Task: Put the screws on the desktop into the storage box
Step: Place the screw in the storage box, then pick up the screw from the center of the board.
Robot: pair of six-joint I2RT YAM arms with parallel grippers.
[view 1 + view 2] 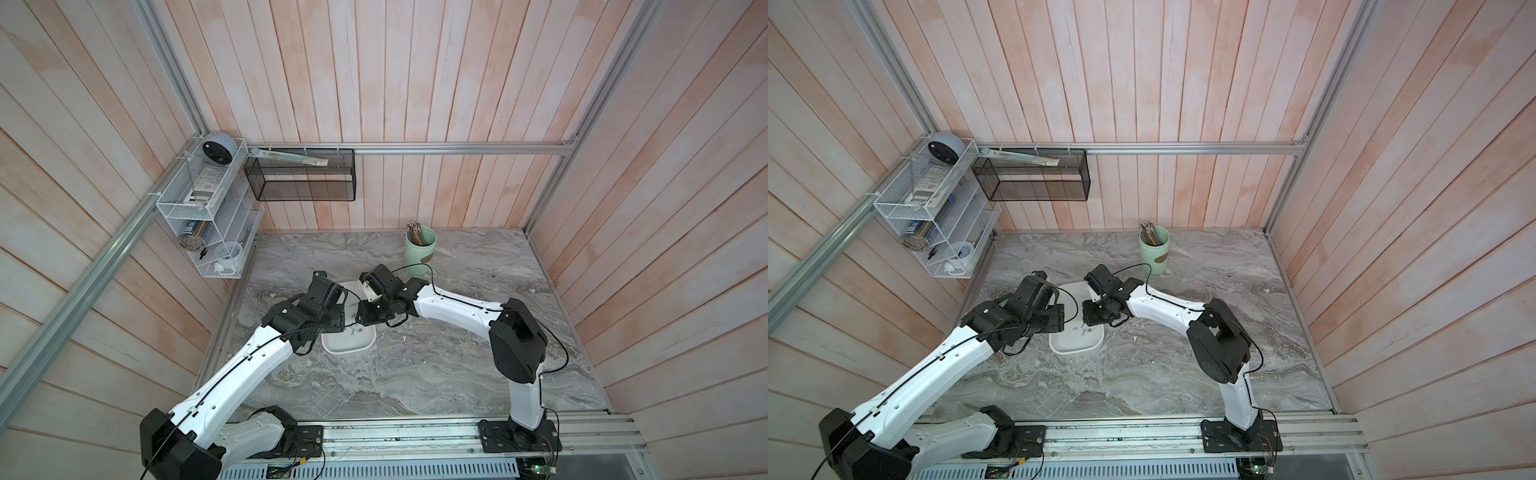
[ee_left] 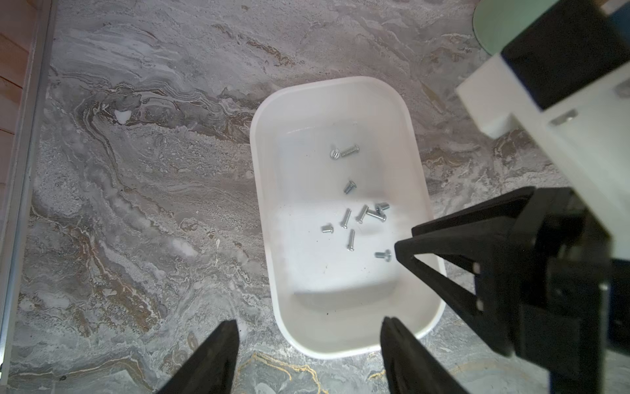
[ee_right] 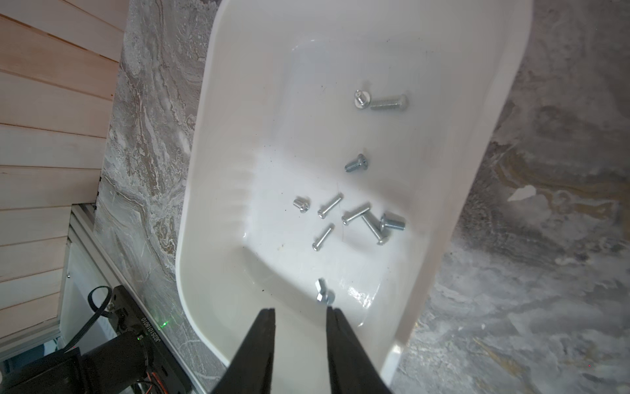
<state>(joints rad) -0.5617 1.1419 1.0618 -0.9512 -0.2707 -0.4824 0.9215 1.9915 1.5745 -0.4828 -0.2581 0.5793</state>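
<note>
**Item 1, nearest you.** A grooved aluminium rail is running along the front edge. Your two white-and-black arms are standing on it and leaning inward.

**Item 2.** A flat grey-and-white marble-patterned table is lying beyond the rail and carrying everything below.

**Item 3.** Your black left gripper is hanging above the left edge of the box. Its jaws are standing wide apart and holding nothing.

**Item 4.** A shallow white plastic storage box with rounded corners is sitting mid-table between the two arms.

**Item 5.** Ten small silvery-grey metal screws are all lying on the floor of the box. Most are clustering near its middle, two are lying together toward the far end, and one is lying just beside a right jaw tip.

**Item 6.** Your black right gripper is pointing down into the box from its right side. Its jaws are standing slightly apart with nothing between them.

**Item 7.** A pale green cylindrical cup is standing upright behind the box and holding long brown sticks.

**Item 8, farthest.** A black mesh basket and a white wire rack are hanging on the plank walls.
</note>
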